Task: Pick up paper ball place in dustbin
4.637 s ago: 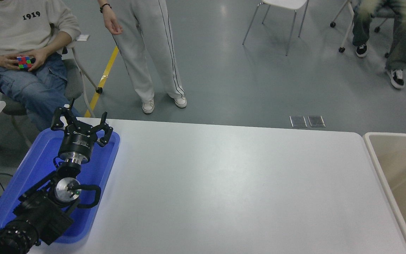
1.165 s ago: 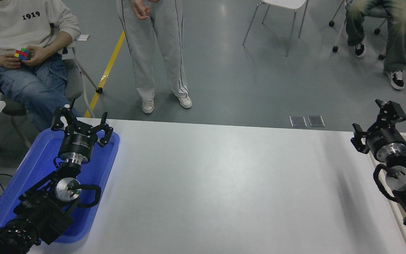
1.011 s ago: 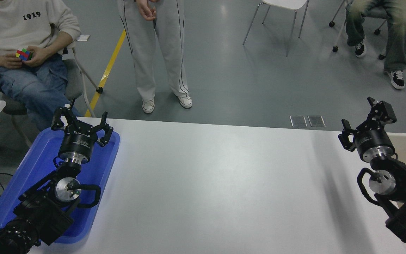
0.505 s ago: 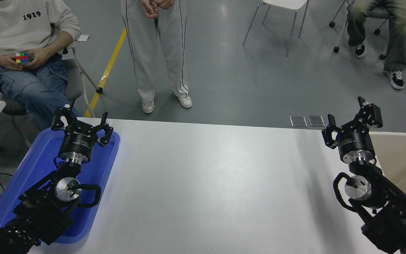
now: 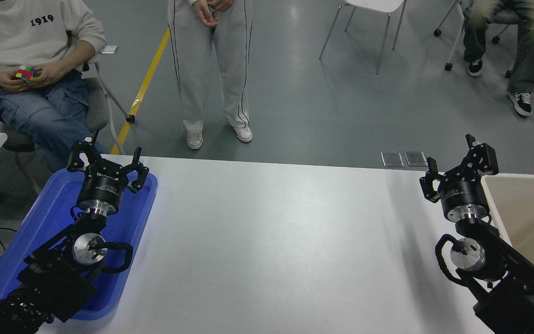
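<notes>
Your paper ball cannot be found in the head view: it is neither on the table (image 5: 271,241) nor between either set of fingers, and the visible part of the bin holds only bare beige wall. The bin (image 5: 533,218) sits just to the right of the right gripper (image 5: 457,169), its pale rim running along the table's right end and touching the arm's outline there. That right gripper stands with its fingers spread and nothing between them, pointing away from you, above the table's far right corner. Its arm comes in from the lower right corner and crosses the bin's near rim. Well apart to the left, the left gripper (image 5: 106,162) also has its fingers spread and empty, poised over the far end of a blue tray (image 5: 49,218) that lies along the table's left edge; its arm lies over the tray's near half. Beyond the table's far side from both grippers, a person in jeans (image 5: 35,55) sits at the upper left turning a coloured cube (image 5: 26,73) in both hands, a person in pale trousers (image 5: 211,65) stands near the middle, and a third person (image 5: 508,37) sits at the upper right beside a white chair (image 5: 369,18).
</notes>
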Controlling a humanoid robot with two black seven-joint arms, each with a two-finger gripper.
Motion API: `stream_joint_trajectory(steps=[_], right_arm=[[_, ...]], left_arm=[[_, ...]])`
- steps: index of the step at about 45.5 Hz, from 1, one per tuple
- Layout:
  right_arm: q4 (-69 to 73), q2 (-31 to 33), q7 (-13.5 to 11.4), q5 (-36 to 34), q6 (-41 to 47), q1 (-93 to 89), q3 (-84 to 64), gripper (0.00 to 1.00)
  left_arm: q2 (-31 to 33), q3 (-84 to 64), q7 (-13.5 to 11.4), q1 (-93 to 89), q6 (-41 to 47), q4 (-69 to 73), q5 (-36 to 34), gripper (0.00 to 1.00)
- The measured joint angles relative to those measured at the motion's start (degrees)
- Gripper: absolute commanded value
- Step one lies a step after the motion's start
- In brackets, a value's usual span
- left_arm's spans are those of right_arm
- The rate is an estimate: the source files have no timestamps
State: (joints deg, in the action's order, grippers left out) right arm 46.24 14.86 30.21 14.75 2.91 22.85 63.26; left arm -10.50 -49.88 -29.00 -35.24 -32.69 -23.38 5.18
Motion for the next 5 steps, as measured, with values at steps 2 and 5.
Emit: stream_joint_trajectory(steps=[2, 5], right_arm=[[0.3, 0.0, 0.0, 0.2, 0.0, 0.0, 0.0, 1.00], [0.7, -0.1, 0.0, 0.5, 0.0, -0.2, -0.4, 1.00]], left_arm=[[0.0, 0.0, 0.0, 0.0, 0.0, 0.0, 0.0, 1.00], [0.0, 0.0, 0.0, 0.0, 0.0, 0.0, 0.0, 1.00]])
